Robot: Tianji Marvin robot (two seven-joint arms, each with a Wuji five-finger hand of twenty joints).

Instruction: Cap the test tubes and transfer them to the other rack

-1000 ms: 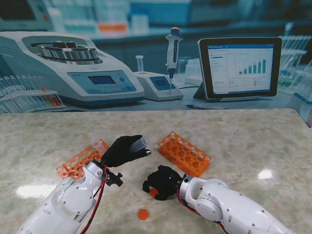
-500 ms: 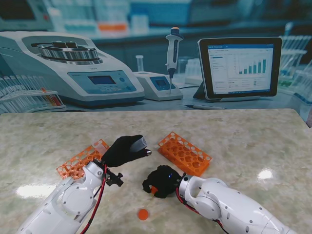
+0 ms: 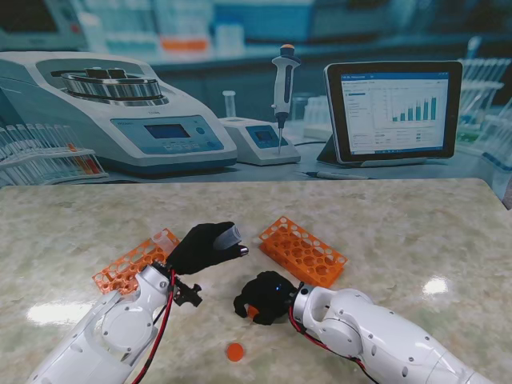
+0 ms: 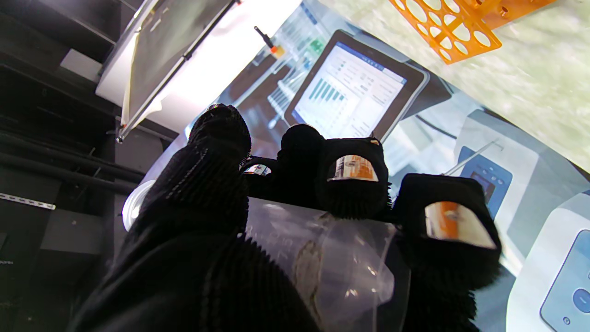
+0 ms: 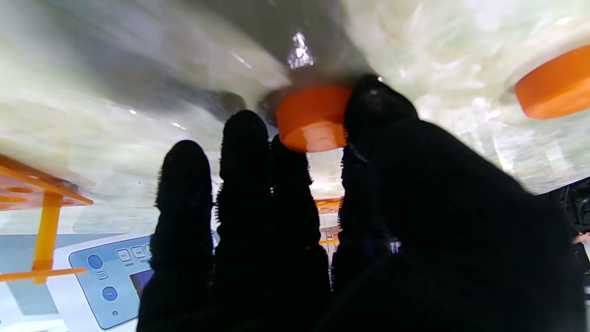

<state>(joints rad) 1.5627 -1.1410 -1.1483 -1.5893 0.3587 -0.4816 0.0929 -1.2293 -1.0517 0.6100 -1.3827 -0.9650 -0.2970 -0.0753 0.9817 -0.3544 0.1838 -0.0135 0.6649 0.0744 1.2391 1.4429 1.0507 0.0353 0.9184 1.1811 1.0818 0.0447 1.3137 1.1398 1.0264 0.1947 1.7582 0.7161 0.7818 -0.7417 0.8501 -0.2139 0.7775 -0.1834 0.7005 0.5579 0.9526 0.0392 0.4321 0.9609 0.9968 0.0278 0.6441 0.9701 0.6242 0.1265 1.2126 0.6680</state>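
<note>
My left hand (image 3: 204, 246) in its black glove is shut on a clear test tube (image 3: 228, 236), held above the table between the two orange racks; the tube (image 4: 322, 263) lies across the fingers with its open mouth toward the thumb side. An orange rack (image 3: 134, 262) sits to the left, another orange rack (image 3: 302, 252) to the right. My right hand (image 3: 264, 298) is low on the table, thumb and a fingertip pinching an orange cap (image 5: 313, 117), seen also as the cap (image 3: 252, 311). A second orange cap (image 3: 234, 351) lies loose nearer to me.
A backdrop picture of lab equipment, a pipette and a tablet (image 3: 394, 112) stands behind the marble table (image 3: 416, 232). The second loose cap (image 5: 553, 87) shows close beside the right hand.
My right hand has closed its fingers around the orange cap on the table and shifted slightly. The left hand keeps the tube still.
</note>
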